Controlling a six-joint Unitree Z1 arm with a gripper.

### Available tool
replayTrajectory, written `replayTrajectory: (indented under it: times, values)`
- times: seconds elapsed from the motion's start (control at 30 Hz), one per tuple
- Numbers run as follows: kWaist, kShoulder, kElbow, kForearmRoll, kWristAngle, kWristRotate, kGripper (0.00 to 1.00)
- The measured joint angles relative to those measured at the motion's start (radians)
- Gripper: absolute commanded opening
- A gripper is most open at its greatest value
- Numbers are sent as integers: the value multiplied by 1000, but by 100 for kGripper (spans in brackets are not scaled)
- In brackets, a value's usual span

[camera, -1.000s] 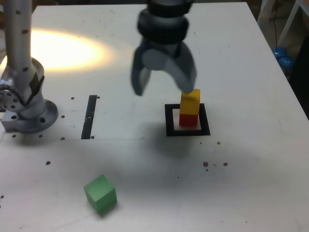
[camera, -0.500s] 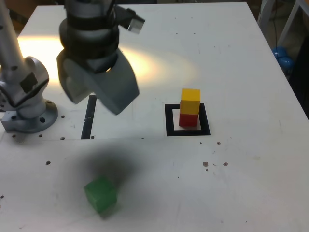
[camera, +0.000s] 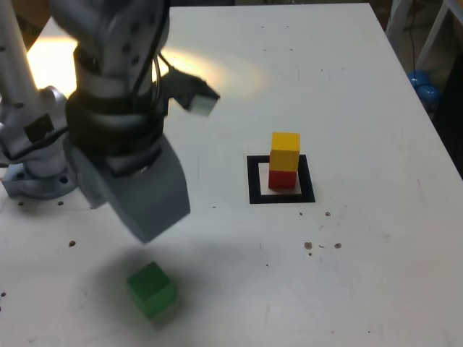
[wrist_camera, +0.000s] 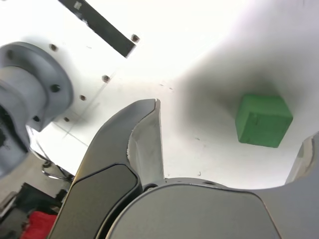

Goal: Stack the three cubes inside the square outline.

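Pincer (wrist_camera: 236,119) partly cropped, wrist view

White table (camera: 362,260) bearing green, yellow, red cubes.

A patch of warm light crosses the white table (camera: 362,267), perhaps from a lamp.

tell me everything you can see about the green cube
The green cube is a small, plain, matte block with flat faces and fairly crisp edges. It sits flat on the white table, turned so a corner faces the exterior view's camera, at that view's lower left. A soft shadow surrounds it. Nothing touches it except the table; the open gripper is above.
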Motion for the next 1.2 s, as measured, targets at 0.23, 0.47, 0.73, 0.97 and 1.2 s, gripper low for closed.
replayTrajectory:
  times: [0.23, 0.47, 0.73, 0.97, 1.2]
  values:
    - [-65, 36, 26, -55, -37, -16, 99]
    - [-75, 75, 24, -86, -50, -13, 98]
    - [-81, 134, 19, -134, -61, -9, 97]
    - [-99, 192, 19, -174, -80, -7, 93]
    - [-103, 231, 14, -192, -97, -7, 79]
